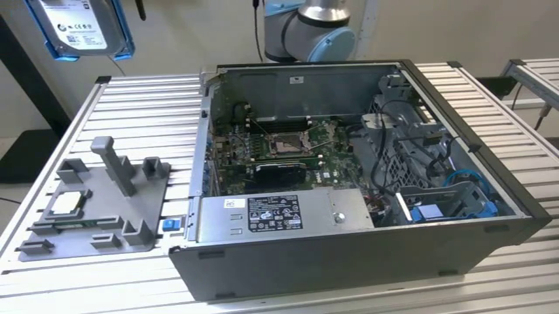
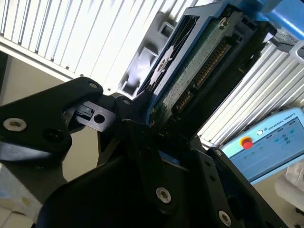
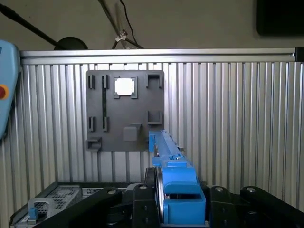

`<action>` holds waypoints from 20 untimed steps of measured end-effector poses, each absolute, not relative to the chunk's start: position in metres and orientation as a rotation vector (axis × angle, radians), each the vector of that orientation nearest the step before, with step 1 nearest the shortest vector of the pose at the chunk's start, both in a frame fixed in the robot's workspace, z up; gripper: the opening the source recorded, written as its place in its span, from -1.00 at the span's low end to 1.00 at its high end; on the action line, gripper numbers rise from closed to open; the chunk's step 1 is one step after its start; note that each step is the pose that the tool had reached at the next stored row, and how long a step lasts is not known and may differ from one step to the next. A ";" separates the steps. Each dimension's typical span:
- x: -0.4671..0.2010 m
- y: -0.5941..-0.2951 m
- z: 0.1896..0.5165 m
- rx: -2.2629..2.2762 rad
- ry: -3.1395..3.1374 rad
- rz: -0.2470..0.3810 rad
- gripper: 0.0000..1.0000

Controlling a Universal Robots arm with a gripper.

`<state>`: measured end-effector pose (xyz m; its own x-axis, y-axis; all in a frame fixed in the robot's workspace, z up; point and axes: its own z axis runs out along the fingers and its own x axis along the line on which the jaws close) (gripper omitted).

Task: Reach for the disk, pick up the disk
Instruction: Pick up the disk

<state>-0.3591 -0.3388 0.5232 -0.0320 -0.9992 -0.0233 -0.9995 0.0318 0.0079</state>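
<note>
disk: in the exterior view it (image 1: 80, 27) hangs in the upper corner on the exterior view's left. We see its label face on, with the blue frame round its edges. It is in the air, well clear of the slatted table (image 1: 140, 104).
gripper: in the first wrist view the gripper (image 3: 176, 198) is closed onto the disk's two flat faces. The disk shows edge-on between the jaws, blue frame towards the camera.
grip detail: in the second wrist view the black fingers (image 2: 138, 135) clamp the end of the disk. We see its green board and connector row running out from them.
opening: only as wide as the disk is thick; nothing else is held.
tray: a grey fixture tray (image 1: 96, 216) lies flat on the table, well below the disk.
chip: a small square silver chip (image 1: 68, 204) sits in a pocket of the tray.
case: an open computer case (image 1: 349, 255) stands just beside the tray, on the exterior view's right, with the motherboard exposed.
arm: the arm's base joint (image 1: 310, 29) is behind the case.
pendant: a light blue pendant (image 2: 266, 142) with a red button rests on the table.
</note>
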 end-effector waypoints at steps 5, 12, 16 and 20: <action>-0.345 -0.339 0.523 -2.178 2.249 0.035 -1.00; -0.324 -0.339 0.523 -2.178 2.249 0.036 -1.00; -0.311 -0.339 0.523 -2.179 2.249 0.036 -1.00; -0.298 -0.339 0.523 -2.179 2.250 0.037 -1.00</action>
